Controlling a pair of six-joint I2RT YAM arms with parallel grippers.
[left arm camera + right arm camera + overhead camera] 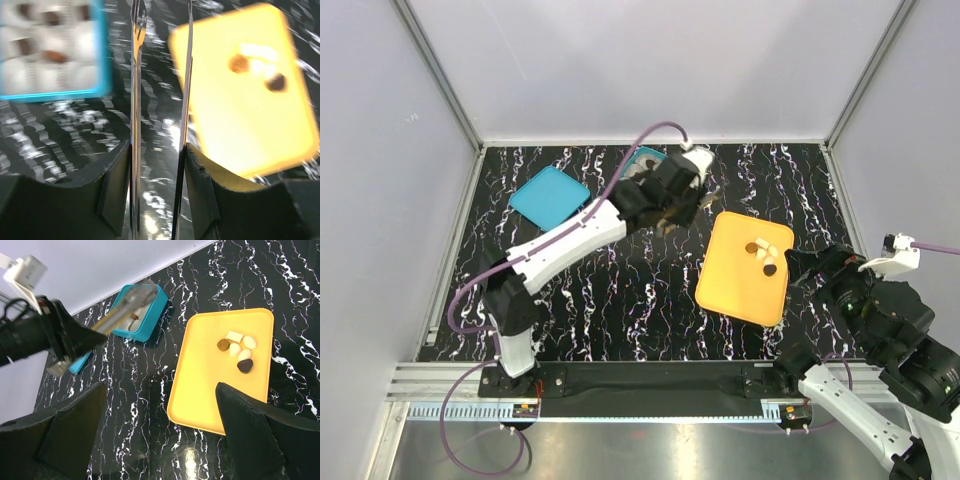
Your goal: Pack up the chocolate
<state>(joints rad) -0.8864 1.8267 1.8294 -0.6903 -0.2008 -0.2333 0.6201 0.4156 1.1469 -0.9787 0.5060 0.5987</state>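
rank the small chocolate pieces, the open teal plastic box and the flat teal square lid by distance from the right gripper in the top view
From the open right gripper, top view:
1. small chocolate pieces, on the yellow tray just in front of it.
2. open teal plastic box, beyond the tray, farther back.
3. flat teal square lid, farthest, out on the left side.

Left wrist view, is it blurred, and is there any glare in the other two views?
Left wrist: yes, motion-smeared; the yellow tray and blue box have soft edges, and the chocolate reads only as blobs. Right wrist: sharp, with one bright lamp reflection on the table. Top external: sharp and evenly lit.
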